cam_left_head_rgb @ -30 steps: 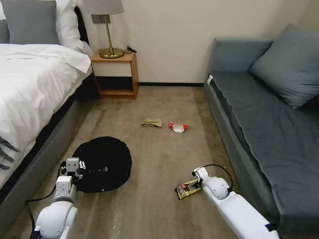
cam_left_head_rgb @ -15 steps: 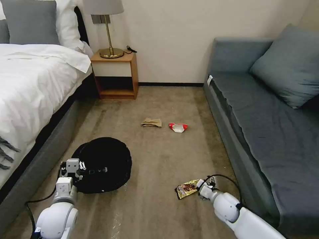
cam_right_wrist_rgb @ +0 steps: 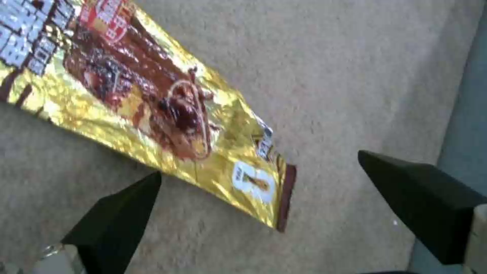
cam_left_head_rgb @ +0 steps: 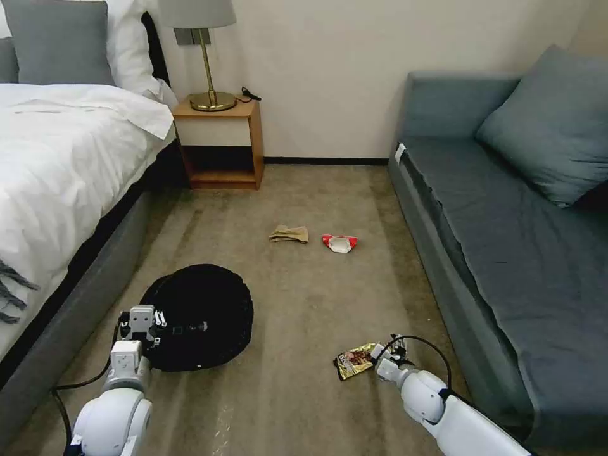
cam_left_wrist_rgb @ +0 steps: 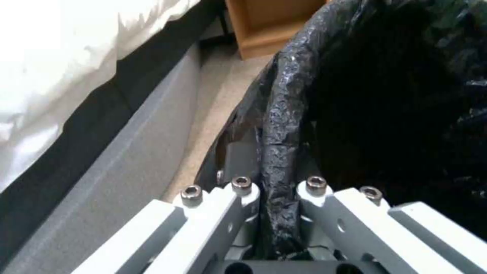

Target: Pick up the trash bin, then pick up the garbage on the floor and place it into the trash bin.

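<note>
Left end effector (cam_left_head_rgb: 140,318) clamps the trash bin (cam_left_head_rgb: 202,315) rim beside the bed (cam_left_head_rgb: 57,190); right end effector (cam_right_wrist_rgb: 264,194), spread wide, straddles the snack wrapper (cam_right_wrist_rgb: 152,102) near the sofa (cam_left_head_rgb: 506,253).

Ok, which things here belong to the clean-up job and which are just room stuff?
Job:
trash bin, gripped by left gripper
gold snack wrapper, between open right gripper fingers
brown paper
red-and-white wrapper

Just there:
bed
nightstand
lamp
sofa

Printed blocks and a red logo on the gold snack wrapper (cam_right_wrist_rgb: 167,114), too blurred to read.
</note>
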Controlling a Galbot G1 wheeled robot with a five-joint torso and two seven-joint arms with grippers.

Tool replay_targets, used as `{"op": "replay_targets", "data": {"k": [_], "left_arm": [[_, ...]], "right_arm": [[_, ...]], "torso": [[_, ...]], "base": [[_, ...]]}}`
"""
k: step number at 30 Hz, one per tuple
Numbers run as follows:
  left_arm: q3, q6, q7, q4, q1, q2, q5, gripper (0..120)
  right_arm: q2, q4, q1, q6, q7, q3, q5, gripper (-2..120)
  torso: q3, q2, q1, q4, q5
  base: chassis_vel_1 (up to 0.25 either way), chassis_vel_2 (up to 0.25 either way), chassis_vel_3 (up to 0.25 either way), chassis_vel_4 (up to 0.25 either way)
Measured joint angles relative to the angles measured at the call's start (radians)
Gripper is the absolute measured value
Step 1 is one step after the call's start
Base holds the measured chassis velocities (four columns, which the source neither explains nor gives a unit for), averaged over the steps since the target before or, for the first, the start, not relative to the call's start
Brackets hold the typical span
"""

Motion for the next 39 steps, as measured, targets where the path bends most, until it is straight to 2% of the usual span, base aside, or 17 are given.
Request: {"op": "replay_targets", "data": {"k": [16,20,22,25,26,28,31,33,37,39], "left_arm": [[0.001,-0.008,0.001,0.030,-0.015,-0.006,0.001,2],[0.002,-0.007,0.001,0.032,-0.022,-0.006,0.001,2],[0.003,-0.005,0.000,0.032,-0.025,-0.006,0.001,2],[0.004,-0.004,0.001,0.032,-0.027,-0.007,0.001,2],[0.004,-0.004,0.001,0.032,-0.027,-0.007,0.001,2],[0.004,-0.003,0.001,0.032,-0.027,-0.006,0.001,2],[0.002,-0.003,0.001,0.031,-0.026,-0.005,0.001,2],[0.001,-0.003,0.001,0.030,-0.025,-0.005,0.001,2],[0.000,-0.003,0.001,0.025,-0.022,-0.006,0.001,2],[0.000,-0.003,0.001,0.023,-0.021,-0.006,0.001,2]], "right_arm": [[0.048,-0.119,0.054,0.067,-0.006,-0.005,0.011,99],[0.052,-0.125,0.061,0.070,-0.027,-0.006,0.017,88],[0.060,-0.134,0.065,0.073,-0.043,-0.008,0.021,77],[0.066,-0.143,0.068,0.079,-0.049,-0.011,0.024,71],[0.068,-0.149,0.069,0.084,-0.050,-0.012,0.025,62],[0.069,-0.151,0.070,0.087,-0.052,-0.012,0.026,59],[0.067,-0.154,0.071,0.094,-0.054,-0.011,0.028,44],[0.066,-0.154,0.071,0.096,-0.056,-0.011,0.029,41],[0.064,-0.155,0.068,0.105,-0.063,-0.008,0.030,22],[0.064,-0.156,0.067,0.107,-0.065,-0.007,0.030,19]], "torso": [[0.000,0.000,0.000,-0.0003,-0.0007],[0.000,0.000,0.000,-0.0002,-0.0005],[0.000,0.000,0.000,-0.0003,-0.0007],[0.000,0.000,0.000,-0.0002,-0.0001],[0.000,0.000,0.000,-0.0001,0.0001],[0.000,0.000,0.000,-0.0001,0.0000],[0.000,0.000,0.000,0.0001,0.0001],[0.000,0.000,0.000,0.0001,0.0002],[0.000,0.000,0.000,0.0003,0.0006],[0.000,0.000,0.000,0.0003,0.0005]], "base": [[0.000,0.000,0.000,0.000],[0.000,0.000,0.000,0.000],[0.000,0.000,0.000,0.000],[0.000,0.000,0.000,0.000],[0.000,0.000,0.000,0.000],[0.000,0.000,0.000,0.000],[0.000,0.000,0.000,0.000],[0.000,0.000,0.000,0.000],[0.000,0.000,0.000,0.000],[0.000,0.000,0.000,0.000]]}}
